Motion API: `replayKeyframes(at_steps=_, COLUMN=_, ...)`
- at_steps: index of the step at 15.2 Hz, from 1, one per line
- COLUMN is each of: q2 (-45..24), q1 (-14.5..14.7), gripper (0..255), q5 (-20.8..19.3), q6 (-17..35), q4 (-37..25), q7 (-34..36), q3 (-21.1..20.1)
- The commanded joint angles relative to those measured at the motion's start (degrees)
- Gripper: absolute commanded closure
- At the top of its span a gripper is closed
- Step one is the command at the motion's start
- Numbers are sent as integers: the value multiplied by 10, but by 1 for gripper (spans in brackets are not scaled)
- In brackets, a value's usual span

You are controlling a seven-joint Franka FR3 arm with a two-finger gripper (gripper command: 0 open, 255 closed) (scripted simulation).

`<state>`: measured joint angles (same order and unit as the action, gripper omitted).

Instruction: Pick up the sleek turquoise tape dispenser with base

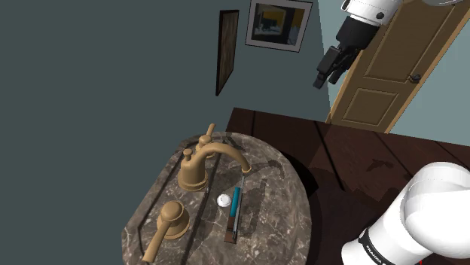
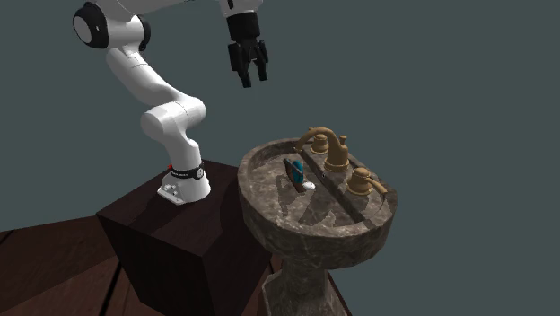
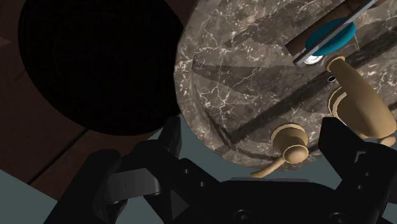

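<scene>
Pincer (image 2: 253, 79) spread wide and empty, I am hanging high above the sink (image 2: 260, 208). The tape dispenser (image 1: 235, 209) is lying in the basin, near the faucet (image 1: 203, 162). I am judging it light, rigid and rather slick, so I am planning to pinch its long narrow sides at mid-length.

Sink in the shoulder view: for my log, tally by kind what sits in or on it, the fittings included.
Turquoise tape dispenser: 1
White round piece in the basin: 1
Brass-coloured faucet spout: 1
Brass-coloured lever handles: 2
Total: 5
</scene>
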<state>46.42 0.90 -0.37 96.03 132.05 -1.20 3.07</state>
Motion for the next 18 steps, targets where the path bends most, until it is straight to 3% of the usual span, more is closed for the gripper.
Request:
replayKeyframes(at_steps=1, q2=0, q1=0, gripper=0, q5=0, q6=0, q4=0, q7=0, q3=0)
replayKeyframes(at_steps=10, q2=42, q1=12, gripper=0, q5=48, q6=129, q4=164, q7=119, q3=-91)
replayKeyframes(at_steps=18, q2=5, q1=37, gripper=0, q5=103, q6=267, q4=259, q7=234, q3=-192)
